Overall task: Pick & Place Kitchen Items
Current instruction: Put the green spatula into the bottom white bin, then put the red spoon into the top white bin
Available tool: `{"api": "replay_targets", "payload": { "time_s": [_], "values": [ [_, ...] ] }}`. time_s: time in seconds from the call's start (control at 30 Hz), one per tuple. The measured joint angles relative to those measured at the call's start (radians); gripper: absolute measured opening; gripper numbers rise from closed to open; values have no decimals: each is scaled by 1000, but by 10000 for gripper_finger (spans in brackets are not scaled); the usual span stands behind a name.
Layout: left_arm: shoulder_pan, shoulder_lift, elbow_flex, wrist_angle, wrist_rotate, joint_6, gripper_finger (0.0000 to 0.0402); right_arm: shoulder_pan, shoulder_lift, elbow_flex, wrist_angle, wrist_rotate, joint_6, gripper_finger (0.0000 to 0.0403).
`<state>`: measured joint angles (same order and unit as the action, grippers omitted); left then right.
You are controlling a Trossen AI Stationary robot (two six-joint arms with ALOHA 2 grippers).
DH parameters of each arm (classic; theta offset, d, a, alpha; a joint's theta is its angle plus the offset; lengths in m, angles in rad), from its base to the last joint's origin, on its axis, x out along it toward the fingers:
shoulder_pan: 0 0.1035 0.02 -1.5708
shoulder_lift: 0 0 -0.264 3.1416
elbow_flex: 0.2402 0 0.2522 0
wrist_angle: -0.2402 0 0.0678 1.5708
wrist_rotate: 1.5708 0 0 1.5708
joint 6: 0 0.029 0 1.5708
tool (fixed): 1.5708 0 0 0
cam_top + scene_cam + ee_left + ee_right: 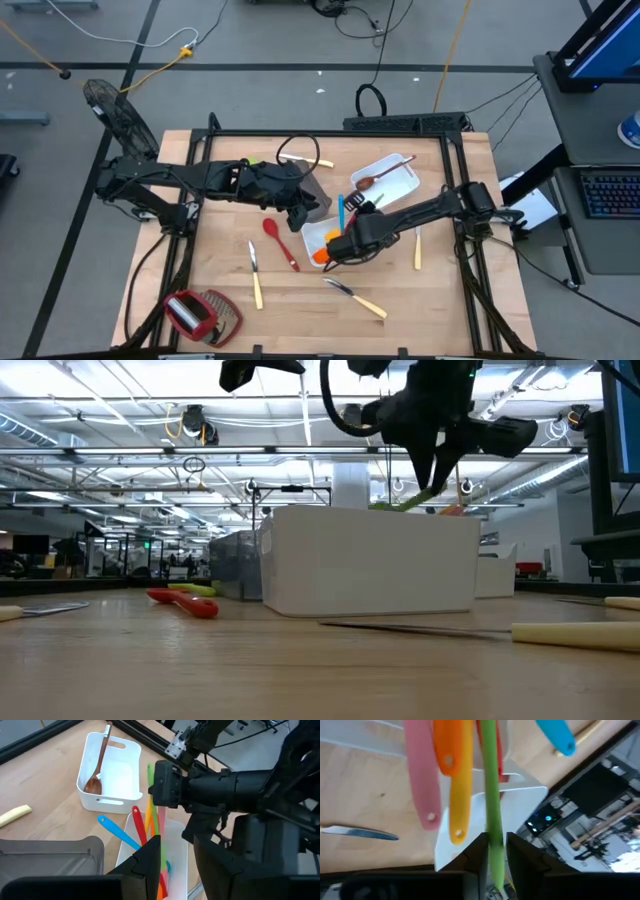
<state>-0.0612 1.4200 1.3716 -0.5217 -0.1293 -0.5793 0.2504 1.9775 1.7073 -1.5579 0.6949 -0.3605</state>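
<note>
**Green utensil between right fingers over the near white tray**

High view: right gripper (345, 243) over the near white tray (318, 236), mid-table. Left gripper (300, 212) just beside it, over a grey tray (311, 188). Red spoon (279, 241) on bare wood. Wooden spoon (378, 176) in the far white tray (390, 186).

Low view: right gripper above the tray wall.

Left wrist view: left jaws part-open, nothing between them. Pink, orange, red, blue utensils lean in the near tray.

Right wrist view: green utensil (491, 805) stands between the right fingers; cannot tell whether they clamp it.

Four pale-handled knives (256, 272), two white trays (392, 178), one wooden spoon (378, 174)
</note>
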Motion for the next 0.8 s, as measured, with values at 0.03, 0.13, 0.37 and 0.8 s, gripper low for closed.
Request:
{"api": "replay_targets", "payload": {
  "time_s": [0.03, 0.13, 0.37, 0.8],
  "values": [
    [0, 0, 0, 0, 0, 0, 120, 1, -1, 0, 5, 11, -8, 67],
    [0, 0, 0, 0, 1, 2, 120, 1, 2, 0, 16, 14, -16, 79],
    [0, 0, 0, 0, 2, 18, 120, 1, 1, 0, 11, 13, 48, 116],
    [13, 0, 0, -15, -7, 24, 120, 3, -65, -1, -12, 9, 369, 129]
  ]
}}
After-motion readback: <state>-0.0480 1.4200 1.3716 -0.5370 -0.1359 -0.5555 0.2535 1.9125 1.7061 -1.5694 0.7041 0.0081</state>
